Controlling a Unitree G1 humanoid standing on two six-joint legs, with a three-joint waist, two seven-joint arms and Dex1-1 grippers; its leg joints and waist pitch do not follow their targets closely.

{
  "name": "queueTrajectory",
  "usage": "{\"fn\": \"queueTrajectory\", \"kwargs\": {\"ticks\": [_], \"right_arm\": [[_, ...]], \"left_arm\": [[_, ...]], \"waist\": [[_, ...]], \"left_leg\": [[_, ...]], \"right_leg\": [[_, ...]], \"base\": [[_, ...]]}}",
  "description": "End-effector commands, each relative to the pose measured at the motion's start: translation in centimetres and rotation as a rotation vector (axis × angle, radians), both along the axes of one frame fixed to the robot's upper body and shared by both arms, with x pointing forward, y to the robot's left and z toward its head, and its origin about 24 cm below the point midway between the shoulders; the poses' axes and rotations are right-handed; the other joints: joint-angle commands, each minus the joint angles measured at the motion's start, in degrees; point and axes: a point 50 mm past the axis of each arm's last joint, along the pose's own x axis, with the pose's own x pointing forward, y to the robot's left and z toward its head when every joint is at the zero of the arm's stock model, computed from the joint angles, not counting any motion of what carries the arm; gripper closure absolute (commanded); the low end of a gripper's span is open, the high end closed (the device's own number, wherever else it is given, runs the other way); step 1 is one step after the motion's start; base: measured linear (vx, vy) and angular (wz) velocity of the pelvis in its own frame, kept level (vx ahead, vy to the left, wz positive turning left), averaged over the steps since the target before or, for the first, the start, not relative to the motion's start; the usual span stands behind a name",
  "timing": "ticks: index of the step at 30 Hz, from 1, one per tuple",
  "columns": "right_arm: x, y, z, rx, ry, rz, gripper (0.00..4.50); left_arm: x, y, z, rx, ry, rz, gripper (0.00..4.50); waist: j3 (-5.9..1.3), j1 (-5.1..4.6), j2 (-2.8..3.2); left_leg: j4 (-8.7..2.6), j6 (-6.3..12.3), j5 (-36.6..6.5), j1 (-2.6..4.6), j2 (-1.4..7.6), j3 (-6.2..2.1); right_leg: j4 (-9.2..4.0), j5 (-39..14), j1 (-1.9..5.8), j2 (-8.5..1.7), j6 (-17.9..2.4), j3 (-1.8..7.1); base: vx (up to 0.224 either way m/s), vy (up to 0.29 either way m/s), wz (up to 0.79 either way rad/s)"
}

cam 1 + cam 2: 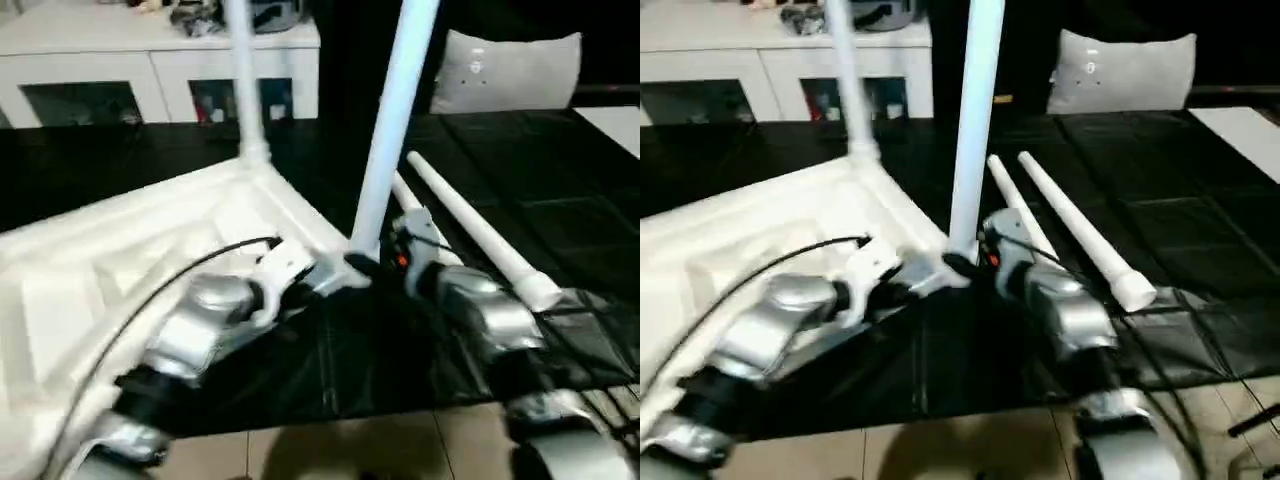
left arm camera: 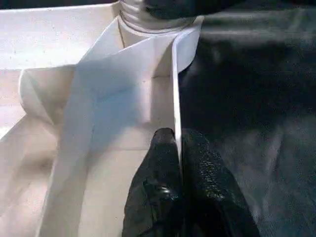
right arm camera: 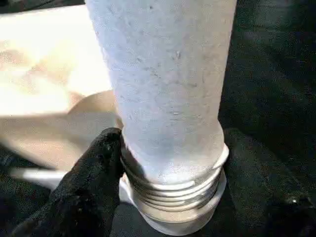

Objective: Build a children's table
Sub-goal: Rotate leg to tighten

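Observation:
The white children's table top [image 1: 120, 250] lies upside down on a black mat, ribbed underside up. One leg [image 1: 243, 80] stands upright in the far corner socket. A second leg [image 1: 390, 130] stands in the near corner socket [image 3: 173, 217], with its threaded collar showing. My left gripper [image 2: 177, 136] is shut on the thin rim [image 2: 174, 89] of the top, just beside that corner. My right gripper [image 3: 173, 148] closes around the base of the near leg, one black finger [image 3: 98, 163] pressed to the threads. Two more legs [image 1: 470, 225] lie side by side on the mat to the right.
A white cabinet [image 1: 150, 60] with glass doors stands behind the mat. A grey cushion [image 1: 505, 70] sits at the back right, and a flat white board [image 1: 615, 125] at the right edge. Tiled floor [image 1: 350, 445] begins at the mat's near edge.

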Motion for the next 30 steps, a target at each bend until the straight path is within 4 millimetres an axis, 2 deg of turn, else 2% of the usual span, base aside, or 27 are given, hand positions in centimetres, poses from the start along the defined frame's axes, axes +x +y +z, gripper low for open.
{"fn": "queueTrajectory", "kwargs": {"ticks": [1,3,6,7,9,13,14,16,18,22,23,25,29,30], "right_arm": [[-0.8,1.5,-1.8,0.033,0.108,0.007,1.24],[-0.8,1.2,-1.6,0.03,0.068,0.021,1.1],[-1.0,0.8,-1.4,0.031,0.043,0.037,0.85],[-1.1,0.5,-1.3,0.026,0.026,0.05,0.79],[-1.2,-0.1,-1.0,0.027,-0.003,0.066,0.5],[-1.7,-3.0,-0.1,-0.009,-0.077,0.087,0.27],[-2.0,-3.5,0.2,0.007,-0.084,0.113,0.07],[-2.4,-4.4,0.6,0.001,-0.102,0.142,0.07],[-3.2,-5.3,1.0,-0.033,-0.125,0.211,0.07],[-3.6,-5.8,1.2,-0.044,-0.136,0.231,0.07],[-3.6,-6.0,1.2,-0.065,-0.141,0.232,0.0],[-4.2,-5.7,1.0,-0.059,-0.123,0.293,0.0],[-5.3,-5.0,0.8,-0.028,-0.09,0.383,0.0],[-5.5,-4.9,0.7,-0.027,-0.084,0.393,0.0]], "left_arm": [[0.0,-2.6,1.6,-0.108,-0.06,-0.06,4.5],[0.4,-2.4,1.7,-0.069,-0.099,-0.053,4.5],[0.5,-2.0,1.7,-0.043,-0.121,-0.054,4.5],[0.6,-1.7,1.7,-0.028,-0.134,-0.061,4.5],[0.7,-1.2,1.7,-0.01,-0.147,-0.075,4.5],[0.3,0.4,1.2,0.059,-0.175,-0.195,4.5],[0.2,0.7,1.1,0.063,-0.173,-0.215,4.5],[0.0,1.2,1.1,0.067,-0.174,-0.259,4.5],[-0.4,2.2,0.8,0.11,-0.149,-0.322,4.5],[-0.5,2.7,0.8,0.127,-0.156,-0.336,4.5],[-0.1,2.8,0.9,0.099,-0.164,-0.302,4.22],[-0.1,2.7,1.0,0.068,-0.162,-0.296,3.95],[0.0,2.7,0.7,0.083,-0.178,-0.306,3.91],[0.0,2.7,0.7,0.085,-0.178,-0.309,3.72]], "waist": [[-3.09,0.32,-0.69],[-3.14,0.45,-0.56],[-3.34,0.75,-0.48],[-3.34,0.82,-0.22],[-3.47,0.93,-0.41],[-3.52,1.58,-0.49],[-3.72,1.76,-0.44],[-4.01,2.11,-0.48],[-3.99,2.22,-0.22],[-3.85,2.02,-0.17],[-3.79,2.08,0.23],[-3.8,2.11,-0.07],[-3.66,2.15,-0.17],[-3.68,2.12,-0.29]], "left_leg": [[-4.4,1.56,-14.53,-0.08,2.71,-1.53],[-4.52,1.88,-14.49,-0.25,2.81,-1.56],[-4.63,2.38,-13.35,-0.24,3.05,-1.41],[-4.66,2.43,-13.33,-0.3,3.08,-1.43],[-4.57,2.75,-12.9,-0.32,3.03,-1.24],[-4.58,3.55,-11.19,-0.45,2.97,-1.25],[-4.44,3.69,-9.78,-0.48,3.01,-1.16],[-4.25,4.33,-7.08,-0.6,3.17,-1.11],[-4.11,5.28,-5.78,-0.71,3.23,-1.08],[-4.13,5.24,-7.44,-0.65,3.21,-0.93],[-4.17,4.77,-7.84,-0.57,3.29,-0.99],[-4.2,4.39,-8.47,-0.57,3.27,-0.95],[-4.33,4.21,-9.75,-0.69,3.32,-1.1],[-4.37,4.28,-9.78,-0.7,3.3,-1.11]], "right_leg": [[-5.98,-33.78,2.05,-4.27,-6.47,2.18],[-5.8,-32.31,2.12,-4.24,-6.59,2.22],[-5.23,-26.5,2.2,-4.12,-8.61,2.45],[-5.15,-25.87,2.29,-4.11,-8.76,2.47],[-4.95,-23.92,2.43,-4.1,-9.33,2.58],[-4.95,-23.58,2.65,-4.21,-9.05,2.59],[-4.63,-21.52,2.72,-4.17,-9.4,2.7],[-3.82,-15.81,2.88,-4.03,-10.65,2.76],[-3.37,-11.99,2.83,-3.94,-12.24,2.64],[-3.55,-12.4,2.82,-3.93,-13.34,2.63],[-3.58,-13.15,2.76,-4.04,-13.47,2.68],[-3.71,-13.89,2.85,-3.93,-13.36,2.62],[-3.94,-15.87,2.97,-4.03,-12.36,2.64],[-4.01,-16.19,3.0,-4.01,-12.14,2.63]], "base": [[0.0,0.0,0.0],[0.0,0.0,0.0],[0.0,0.0,0.0],[0.0,0.0,0.0],[0.0,0.0,0.0],[0.0,0.0,0.0],[0.0,0.0,0.0],[0.0,0.0,0.0],[0.0,0.0,0.0],[0.0,0.0,0.0],[0.0,0.0,0.0],[0.0,0.0,0.0],[0.0,0.0,0.0],[0.0,0.0,0.0]]}}
